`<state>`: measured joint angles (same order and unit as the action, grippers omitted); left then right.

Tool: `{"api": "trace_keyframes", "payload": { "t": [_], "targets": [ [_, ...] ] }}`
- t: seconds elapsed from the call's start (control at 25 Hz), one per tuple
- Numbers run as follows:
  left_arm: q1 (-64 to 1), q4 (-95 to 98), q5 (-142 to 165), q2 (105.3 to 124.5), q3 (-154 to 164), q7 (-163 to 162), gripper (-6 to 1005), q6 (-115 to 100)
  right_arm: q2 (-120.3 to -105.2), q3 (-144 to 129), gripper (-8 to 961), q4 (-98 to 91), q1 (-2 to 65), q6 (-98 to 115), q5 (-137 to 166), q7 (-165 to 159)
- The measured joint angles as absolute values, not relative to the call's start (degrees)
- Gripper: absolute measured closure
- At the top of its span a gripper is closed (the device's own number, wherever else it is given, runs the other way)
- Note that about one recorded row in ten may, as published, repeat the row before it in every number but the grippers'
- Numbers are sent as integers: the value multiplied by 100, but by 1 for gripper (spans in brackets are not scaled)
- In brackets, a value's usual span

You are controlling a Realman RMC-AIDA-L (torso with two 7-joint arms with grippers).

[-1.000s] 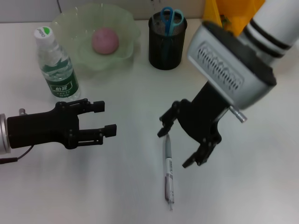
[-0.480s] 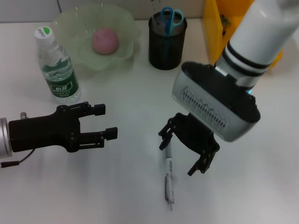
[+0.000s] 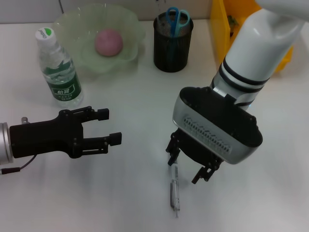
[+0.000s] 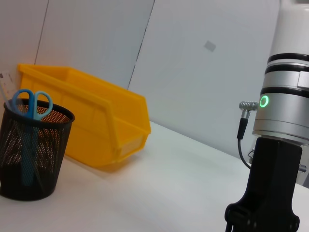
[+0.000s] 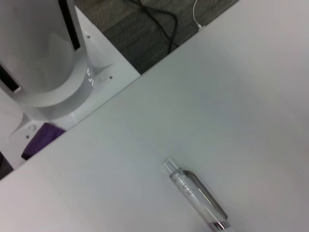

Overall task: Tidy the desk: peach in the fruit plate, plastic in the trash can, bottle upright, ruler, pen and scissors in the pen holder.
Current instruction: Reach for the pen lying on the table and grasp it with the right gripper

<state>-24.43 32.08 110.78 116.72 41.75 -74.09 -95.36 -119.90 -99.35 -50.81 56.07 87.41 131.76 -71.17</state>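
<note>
The right gripper [image 3: 189, 163] hangs low over the desk [image 3: 270, 183] with its 2 fingers spread wide, straddling the upper end of the pen [image 3: 174, 192] and holding nothing. The pen lies flat, its long axis running toward and away from the robot. The left gripper [image 3: 110, 126] hovers parked, fingers apart and empty, near the upright bottle [image 3: 58, 70].

On the white flat bench [image 3: 135, 96] we see the clear plastic bottle [image 3: 58, 70] standing at the far left. Just behind it to the right is the wavy-rimmed translucent plate [image 3: 128, 24], with the round pink peach [image 3: 108, 42] in it. Right of it stands the black mesh pen holder [image 3: 171, 50], holding the blue-handled scissors [image 3: 177, 19]. The yellow plastic bin [image 3: 219, 34] is at the far right. The slim silver pen [image 3: 174, 191] lies at the near edge.
</note>
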Motion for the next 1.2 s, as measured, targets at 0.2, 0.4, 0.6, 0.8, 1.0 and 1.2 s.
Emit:
{"api": "trace_keyframes", "payload": {
  "t": [0.2,0.4,0.6,0.8,1.0,1.2],
  "targets": [
    [-2443,3208,11080,11672,4175,-7406,170,-9534,-11989,-10030,282,-5152,5604,8679,13128,-7073],
    [-2443,3208,11081,11672,4175,-7379,170,-9509,-11987,-10289,391,-5174,5591,8383,13021,-6981],
    [-2443,3208,11085,11672,4175,-7377,170,-9485,-11988,-10662,423,-5171,5591,8116,12983,-6945],
    [-2443,3208,11085,11678,4175,-7374,170,-9473,-11988,-10709,442,-5173,5607,8103,12966,-6879],
    [-2422,3208,11085,11689,4175,-7374,170,-9473,-11988,-10857,466,-5194,5625,8096,12963,-6824],
    [-2398,3208,11065,11696,4175,-7374,170,-9473,-11988,-10953,537,-5195,5648,8088,12986,-6820]
  ]
}}
